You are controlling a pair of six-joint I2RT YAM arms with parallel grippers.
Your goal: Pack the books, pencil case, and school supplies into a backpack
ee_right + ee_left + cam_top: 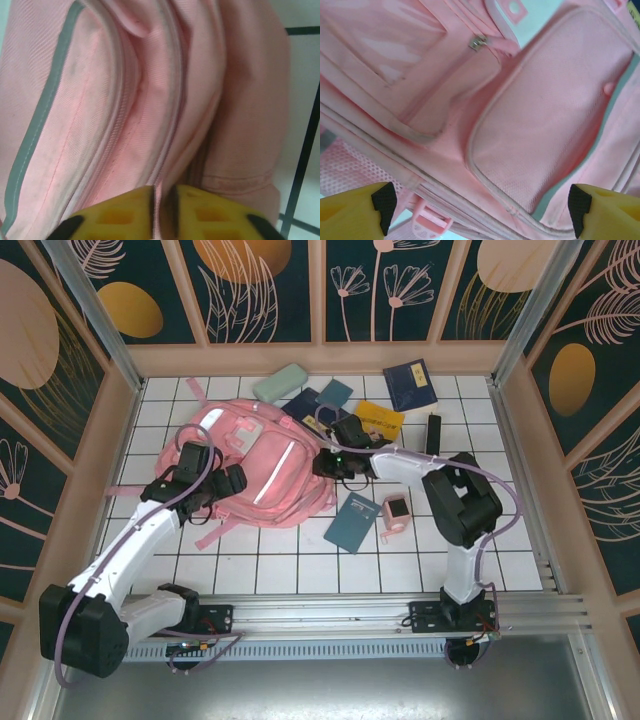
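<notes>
The large pink backpack (255, 462) lies flat at the table's middle left. My left gripper (232, 480) hovers over its left side, open. In the left wrist view the yellow fingers (384, 201) stand wide apart over a front pocket of the backpack (545, 110). My right gripper (330, 462) is at the bag's right edge, shut on a fold of the backpack (125, 100) beside a zip line, its jaws (164, 210) nearly touching. A mint pencil case (279, 383), a yellow book (378, 418) and a navy book (410, 384) lie behind the bag. A dark teal book (353, 522) and a pink cube (395, 512) lie in front.
A slim black bar (433, 434) lies at the right, and a small teal pad (334, 393) sits by the pencil case. Pink straps (215, 532) trail off the bag toward the near left. Wooden walls (320, 358) enclose the white tiled table.
</notes>
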